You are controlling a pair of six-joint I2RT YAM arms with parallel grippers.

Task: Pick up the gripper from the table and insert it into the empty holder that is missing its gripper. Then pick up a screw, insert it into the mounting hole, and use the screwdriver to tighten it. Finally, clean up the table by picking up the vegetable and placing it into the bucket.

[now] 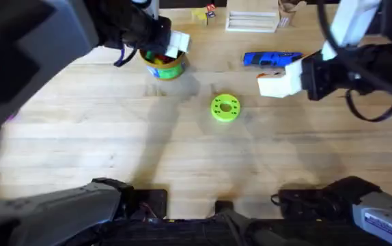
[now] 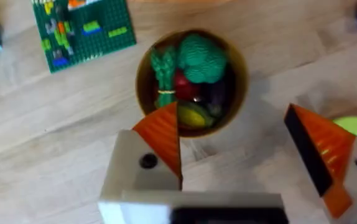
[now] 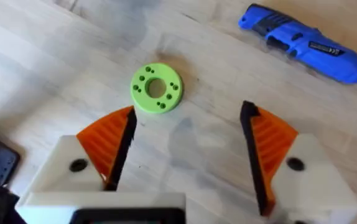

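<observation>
The yellow bucket (image 1: 163,66) stands at the back left of the table. Seen from above, the bucket (image 2: 241,93) holds the vegetable (image 2: 163,71), a green leafy sprig, beside round green, red and yellow toy produce. My left gripper (image 2: 237,146) hangs open just above the bucket's rim, its orange pads (image 2: 160,134) holding nothing; from overhead the left gripper (image 1: 175,43) sits over the pail. The blue screwdriver (image 1: 271,59) lies at the back right. My right gripper (image 1: 278,82) hovers just in front of it, open and empty (image 3: 188,146). The loose gripper piece, holder and screw are out of view.
A flat lime-green disc with holes (image 1: 225,108) lies mid-table, below the right gripper (image 3: 157,87). A green studded baseplate (image 2: 82,28) lies beyond the bucket. A wooden box (image 1: 250,20) and small items (image 1: 203,14) sit at the far edge.
</observation>
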